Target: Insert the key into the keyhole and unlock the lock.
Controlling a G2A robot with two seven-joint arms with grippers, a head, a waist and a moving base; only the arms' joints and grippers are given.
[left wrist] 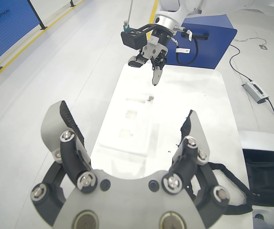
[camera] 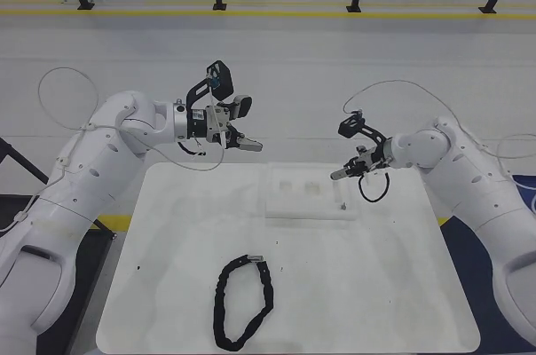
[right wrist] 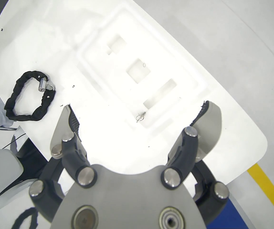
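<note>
A small metal key point(camera: 343, 204) lies at the right end of a white foam tray point(camera: 290, 209); it also shows as the key point(right wrist: 140, 117) and the key point(left wrist: 150, 98). The black fabric-covered chain lock point(camera: 241, 302) lies near the table's front, its silver padlock point(right wrist: 42, 85) joining the chain's ends. My right gripper point(camera: 343, 170) hangs open just above and behind the key, and the key sits below the open fingers of that gripper point(right wrist: 137, 108). My left gripper point(camera: 248, 124) is open and raised over the table's back left edge, holding nothing.
The foam tray point(right wrist: 187, 72) has several shallow rectangular recesses. The white table point(camera: 161, 266) has rounded corners, with bare surface around the chain. Blue barriers point(left wrist: 10, 22) stand on the floor far off. The right arm's gripper point(left wrist: 145, 72) shows across the tray.
</note>
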